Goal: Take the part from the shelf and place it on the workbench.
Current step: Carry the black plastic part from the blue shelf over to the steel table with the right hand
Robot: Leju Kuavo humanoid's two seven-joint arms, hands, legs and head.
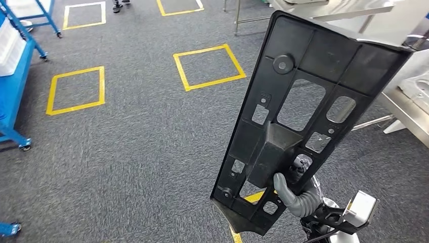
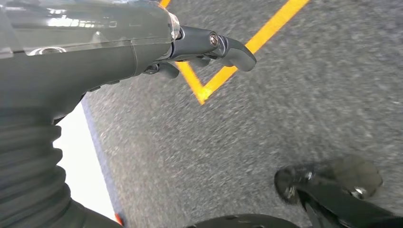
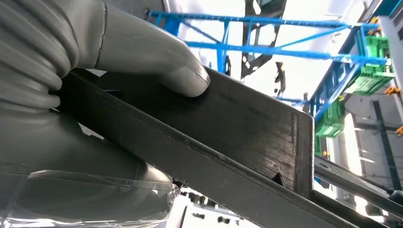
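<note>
My right hand [image 1: 298, 195] grips the black part [image 1: 303, 116] by its lower end, carrying it upright over the grey carpet [image 1: 126, 152].

The part rises from my hand, tilted a little, its cut-outs showing the floor and a yellow taped square [image 1: 209, 67] beyond. My thumb [image 3: 157, 61] presses flat on its face. My left hand [image 2: 209, 47] hangs over the carpet holding nothing; its fingers look open, though the view is blurred. A blue cart [image 1: 15, 76] stands well apart.
</note>
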